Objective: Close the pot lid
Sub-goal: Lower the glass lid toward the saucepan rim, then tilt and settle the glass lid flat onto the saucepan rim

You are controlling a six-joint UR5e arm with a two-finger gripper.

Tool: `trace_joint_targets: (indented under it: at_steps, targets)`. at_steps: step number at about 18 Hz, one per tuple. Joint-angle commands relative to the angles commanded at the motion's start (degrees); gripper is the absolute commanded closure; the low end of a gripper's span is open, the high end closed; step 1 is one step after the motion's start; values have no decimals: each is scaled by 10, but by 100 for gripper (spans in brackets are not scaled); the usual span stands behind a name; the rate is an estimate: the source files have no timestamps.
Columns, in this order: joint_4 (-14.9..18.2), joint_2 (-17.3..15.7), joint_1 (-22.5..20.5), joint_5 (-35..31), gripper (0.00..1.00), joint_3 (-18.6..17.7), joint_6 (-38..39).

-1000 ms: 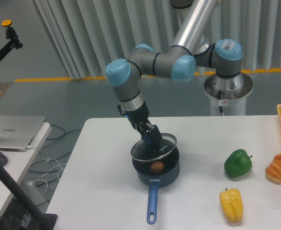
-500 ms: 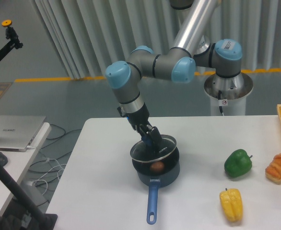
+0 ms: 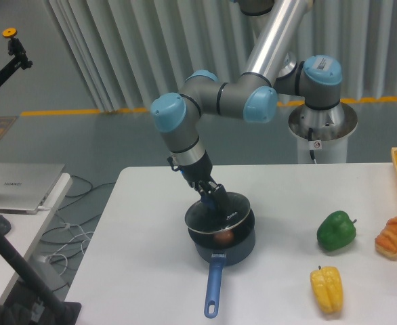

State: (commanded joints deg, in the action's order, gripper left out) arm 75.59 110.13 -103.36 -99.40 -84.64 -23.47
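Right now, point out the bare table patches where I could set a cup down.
Bare table lies left of the pot, out to the left edge. A second patch lies between the pot and the green pepper. The right side is crowded: green pepper, yellow pepper, orange item. The gripper hangs over the pot with the lid.

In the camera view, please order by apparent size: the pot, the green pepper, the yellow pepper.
1. pot, clearly the largest.
2. green pepper and yellow pepper: they look alike in size, and the yellow one lies nearer the camera, so I do not rank them.
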Motion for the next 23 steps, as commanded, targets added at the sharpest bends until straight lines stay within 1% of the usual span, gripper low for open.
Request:
trace_joint_targets:
  at_steps: [8,18,23]
  targets:
    - [4,-11,-2,13,63,2,-11]
    - [1,-5,-32,17,64,3,-12]
    - [0,0,-34,16,64,4,-11]
